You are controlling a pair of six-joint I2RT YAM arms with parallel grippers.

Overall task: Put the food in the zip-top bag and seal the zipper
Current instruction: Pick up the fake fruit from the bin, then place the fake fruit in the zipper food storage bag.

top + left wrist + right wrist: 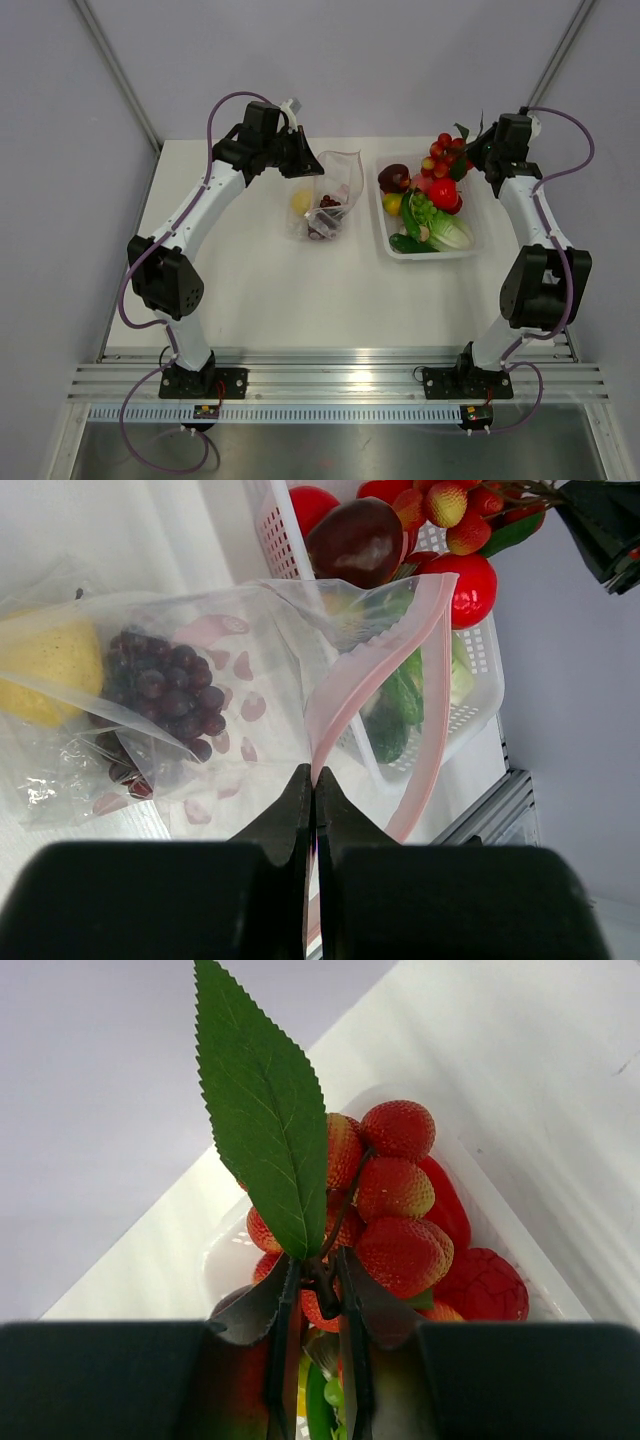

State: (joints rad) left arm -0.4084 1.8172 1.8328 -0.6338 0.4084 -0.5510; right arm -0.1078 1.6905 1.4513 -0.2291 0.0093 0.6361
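Grips, we note: left gripper (314, 776) clamps bag (250, 650) rim to prop its mouth; right gripper (318, 1263) nips berry cluster (400, 1250) by stem for lifting.

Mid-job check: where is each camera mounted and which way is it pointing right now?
Top external: above and behind the bases, looking down on the table; the left arm and right arm show whole.
Left wrist: on the left arm, looking along the left hand, shut on the zip-top bag, toward the basket.
Right wrist: on the right arm, looking past the right hand, shut on the red berry bunch, into the basket.
Shared: bag, basket and berry bunch appear in both top and left-wrist views.
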